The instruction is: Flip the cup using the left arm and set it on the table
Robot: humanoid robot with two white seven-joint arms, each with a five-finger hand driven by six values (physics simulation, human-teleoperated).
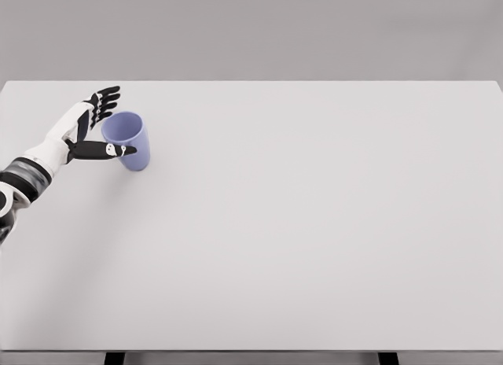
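Over at the far left of the table point(314, 247) a blue cup point(128, 139) stands with its open mouth up, tilted slightly toward the left hand point(90, 129). It sits well in from the table's far edge and near its left edge. That hand comes in from the lower left; its thumb lies across the cup's front wall and the other fingers point(104, 101) are spread behind the rim, so the hand brackets the cup, though I cannot say whether it grips firmly or only touches. To the right of the cup the pale grey tabletop runs wide and bare to its right edge. Behind is a plain grey wall. At the bottom edge two dark table legs point(115, 358) just peek out. The forearm is cut off by the frame.
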